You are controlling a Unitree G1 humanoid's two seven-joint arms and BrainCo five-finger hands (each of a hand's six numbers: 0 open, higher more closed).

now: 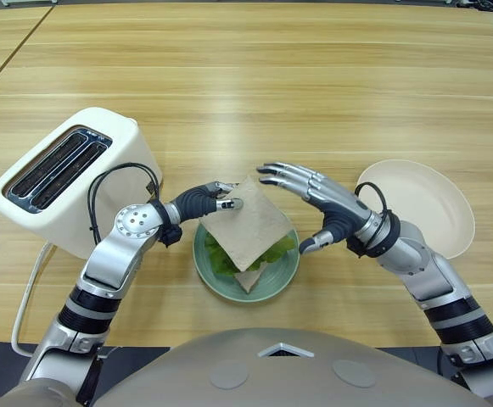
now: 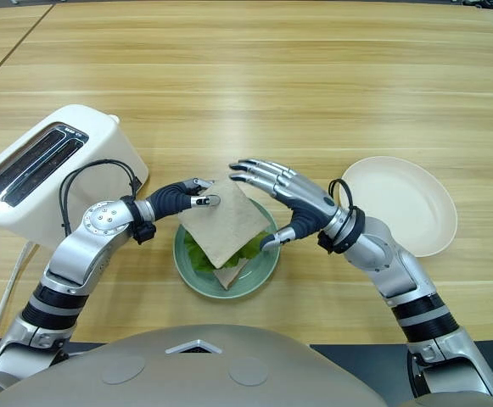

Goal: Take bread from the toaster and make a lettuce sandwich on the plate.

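wooden table (image 1: 314, 85) — sandwich nearly built
left hand (image 1: 204, 202) pinches top slice (image 1: 248, 225) over lettuce (image 1: 221, 259) on the plate (image 1: 284, 280); right hand (image 1: 314, 199) spread wide, empty — only setting down seems left

We count one toaster (image 1: 123, 148) with two slots, two bread slices (a top slice (image 1: 250, 225) and a bottom slice (image 1: 248, 281) under it), one clump of lettuce (image 1: 221, 256), and two plates: one green plate (image 1: 273, 291), one cream plate (image 1: 420, 203).
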